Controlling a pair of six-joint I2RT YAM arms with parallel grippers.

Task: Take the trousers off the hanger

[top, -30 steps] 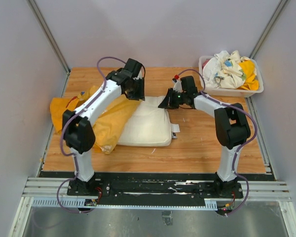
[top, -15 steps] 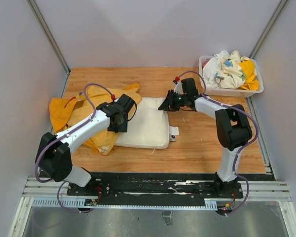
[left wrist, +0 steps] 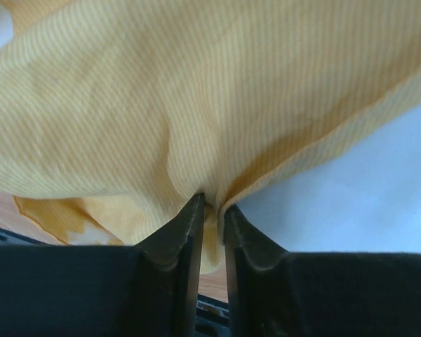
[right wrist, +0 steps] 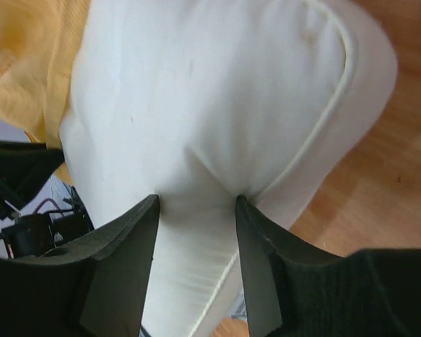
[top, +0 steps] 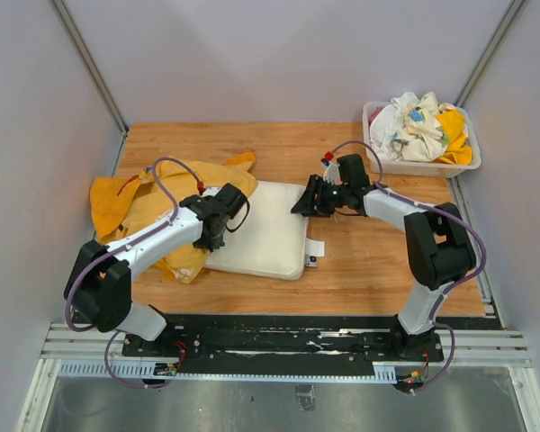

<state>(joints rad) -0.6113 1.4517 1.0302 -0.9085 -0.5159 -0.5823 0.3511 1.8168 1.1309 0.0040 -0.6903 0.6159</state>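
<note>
A white cushion lies flat mid-table; its piped seam (right wrist: 316,133) shows in the right wrist view. No hanger shows clearly in any view. My right gripper (top: 299,205) (right wrist: 196,203) rests on the cushion's far right corner, jaws apart, with white cloth bulging between them. A yellow garment (top: 135,202) is spread to the left and reaches over the white cushion's left edge. There my left gripper (top: 211,236) (left wrist: 212,210) is shut on a fold of yellow cloth (left wrist: 196,119).
A white basket (top: 420,165) heaped with white and yellow clothes stands at the back right corner. A small white label (top: 316,249) sticks out at the white cushion's near right corner. Bare wood lies in front of the basket and along the back edge.
My left arm swung from the table's back to the white cushion's near left edge and closed on yellow cloth. My right gripper opened. The white cushion slid slightly nearer.
</note>
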